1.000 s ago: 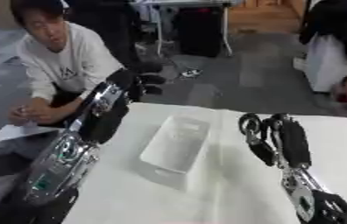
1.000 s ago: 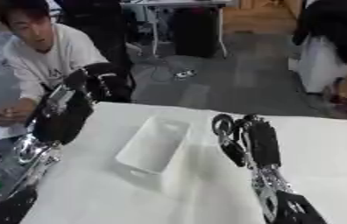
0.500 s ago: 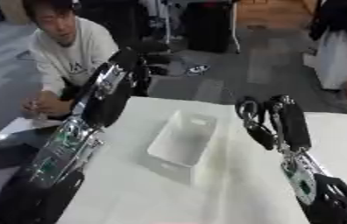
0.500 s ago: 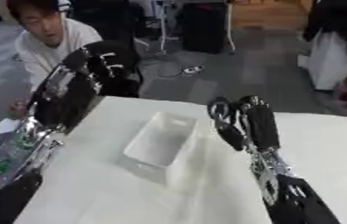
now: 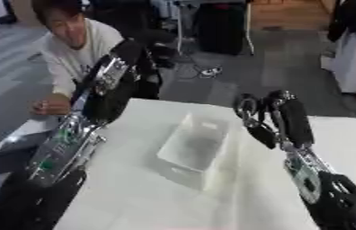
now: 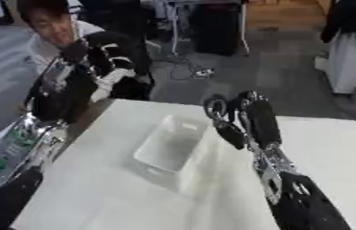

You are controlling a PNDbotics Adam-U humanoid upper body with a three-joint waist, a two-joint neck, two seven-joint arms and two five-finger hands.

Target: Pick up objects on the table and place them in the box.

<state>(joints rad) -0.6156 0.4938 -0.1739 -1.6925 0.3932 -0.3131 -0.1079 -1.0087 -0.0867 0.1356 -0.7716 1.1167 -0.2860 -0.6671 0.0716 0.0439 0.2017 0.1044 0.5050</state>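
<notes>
Left eye view shows the left hand (image 6: 106, 51) raised at the upper left of the frame, beyond the far edge of the white table (image 5: 142, 197); it has climbed higher than it was a second ago, and its fingers look open and empty in the right eye view. A person sits past that edge at upper left and touches nothing on the table. At the centre lies the box (image 5: 193, 144), a clear, shallow container set askew and apparently empty. Just to its right, the right hand (image 5: 269, 117) stands upright with fingers closed, holding nothing, close beside the box rim but apart from it, much as before. No loose objects to pick up can be made out on the table. Most of the apparent shift seems to come from the head tilting, so the task looks barely begun, with neither hand yet reaching for anything.
</notes>
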